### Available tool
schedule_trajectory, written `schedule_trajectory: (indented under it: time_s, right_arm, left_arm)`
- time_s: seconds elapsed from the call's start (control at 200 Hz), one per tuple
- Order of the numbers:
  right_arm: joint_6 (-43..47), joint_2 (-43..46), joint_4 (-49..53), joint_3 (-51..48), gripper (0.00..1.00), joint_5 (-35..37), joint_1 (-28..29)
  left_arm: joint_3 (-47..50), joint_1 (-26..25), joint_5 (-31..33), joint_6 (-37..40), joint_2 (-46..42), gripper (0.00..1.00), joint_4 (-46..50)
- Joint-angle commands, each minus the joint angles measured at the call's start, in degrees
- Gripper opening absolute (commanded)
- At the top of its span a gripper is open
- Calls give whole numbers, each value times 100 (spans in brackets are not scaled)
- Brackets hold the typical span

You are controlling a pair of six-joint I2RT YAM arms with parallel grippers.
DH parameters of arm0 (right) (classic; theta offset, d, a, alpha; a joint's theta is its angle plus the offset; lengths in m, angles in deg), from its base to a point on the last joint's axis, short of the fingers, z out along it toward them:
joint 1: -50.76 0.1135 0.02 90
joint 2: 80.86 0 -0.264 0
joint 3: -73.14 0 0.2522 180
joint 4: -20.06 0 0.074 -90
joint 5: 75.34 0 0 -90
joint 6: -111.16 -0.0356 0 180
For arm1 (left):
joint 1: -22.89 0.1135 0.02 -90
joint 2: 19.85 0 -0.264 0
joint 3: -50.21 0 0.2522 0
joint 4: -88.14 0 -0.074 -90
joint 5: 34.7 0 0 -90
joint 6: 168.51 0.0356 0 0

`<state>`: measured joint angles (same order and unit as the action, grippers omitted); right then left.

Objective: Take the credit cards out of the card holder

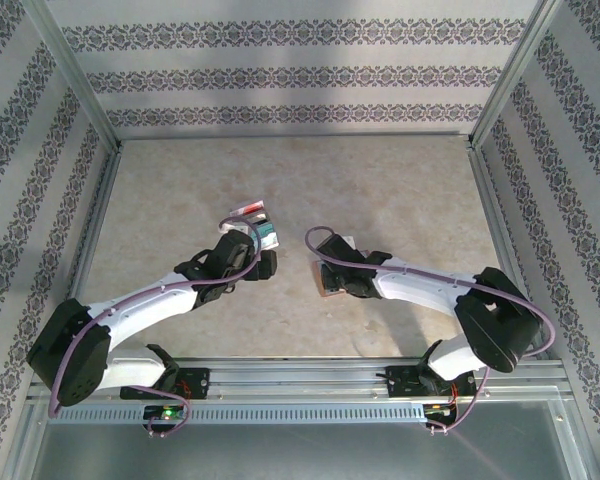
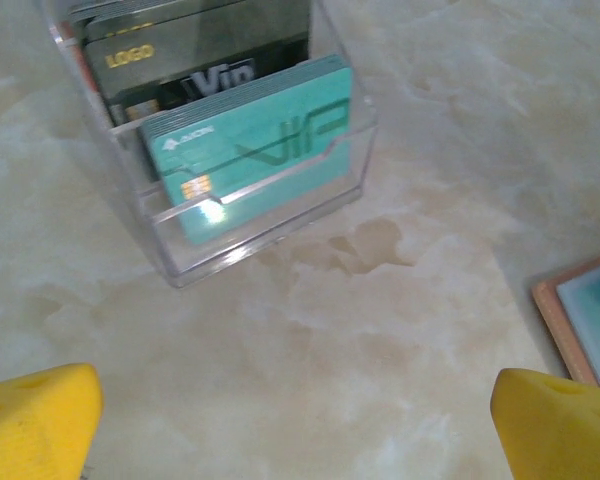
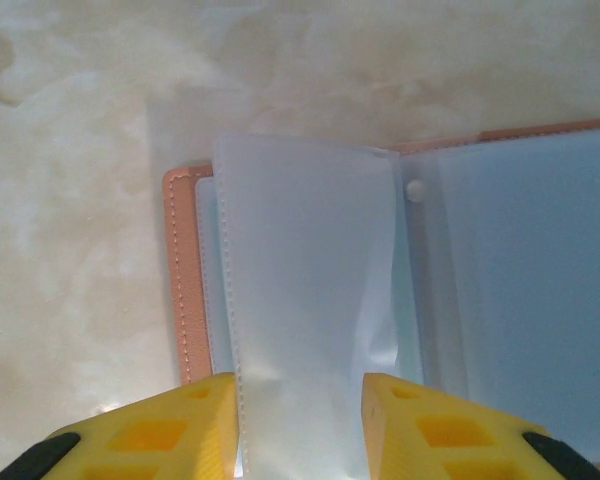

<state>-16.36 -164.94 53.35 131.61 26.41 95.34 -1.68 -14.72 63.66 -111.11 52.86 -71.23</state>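
1. Right now the wallet (image 3: 185, 290) lies open and flat on the table (image 3: 70, 200), with its pinkish-brown leather edge on the left and pale blue lining inside
2. Clear plastic sleeves fan out from its fold. One sleeve (image 3: 310, 250) lifts up off the left half and looks empty, and a small round snap (image 3: 415, 190) sits near the fold
3. The right claw (image 3: 300, 420) hangs low over the wallet with its yellow fingers (image 3: 170, 435) part-way apart, so it is open. The raised sleeve sits in the gap between them, and I cannot tell whether the fingers touch its edges
4. The cards (image 1: 252, 222) stand on edge in a clear box (image 2: 180, 265) on the table, to the left of the wallet and apart from it
5. A teal card (image 2: 260, 150) with a gold chip and the letters VIP is at the front of the box. Dark cards (image 2: 200, 50) with gold and white lettering stand behind it
6. The left claw (image 2: 300, 420) is wide open and empty, with one yellow tip at each lower corner of its own view. It hangs over bare table just on the near side of the box, touching neither box nor cards
7. In the left wrist view a corner of the wallet shows at the right edge
8. From above, both arms reach toward the middle of the table, the left claw by the box and the right one over the wallet
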Motion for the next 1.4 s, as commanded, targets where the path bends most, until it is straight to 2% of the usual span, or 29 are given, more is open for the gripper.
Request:
schedule_trajectory:
  time_s: [0.0,0.07,0.135,0.315,0.42,0.66,0.779,0.939,1.089,1.249,1.394]
  right_arm:
    - [30,164,132,-122,38,256,-145]
    - [49,225,140,-168,38,256,-240]
    - [84,260,123,-211,34,249,-328]
    - [231,306,-34,-376,14,21,-615]
    - [262,385,-283,-502,3,-470,-783]
    - [-148,552,-865,-545,0,-1474,-595]
    - [-331,457,-994,-323,0,-1612,-259]
    - [-414,271,-981,-164,1,-1599,-125]
    - [-473,131,-959,-221,7,-1545,-133]
    - [-555,92,-1000,-309,11,-1474,-155]
    - [-607,79,-1064,-358,11,-1474,-202]
  left_arm:
    - [-233,-201,-142,269,130,100,-47]
    - [-279,-317,-206,300,245,100,-167]
    - [-336,-410,-253,319,359,100,-237]
    - [-456,-554,-426,382,592,100,-428]
    - [-461,-590,-526,345,649,99,-519]
    - [-376,-590,-373,254,491,96,-505]
    - [-323,-594,-419,272,421,92,-566]
    - [-305,-590,-704,242,507,80,-738]
    - [-272,-664,-1133,15,822,53,-1194]
    - [-370,-950,-1426,-144,1382,34,-1612]
    - [-399,-1100,-1596,-288,1830,32,-1988]
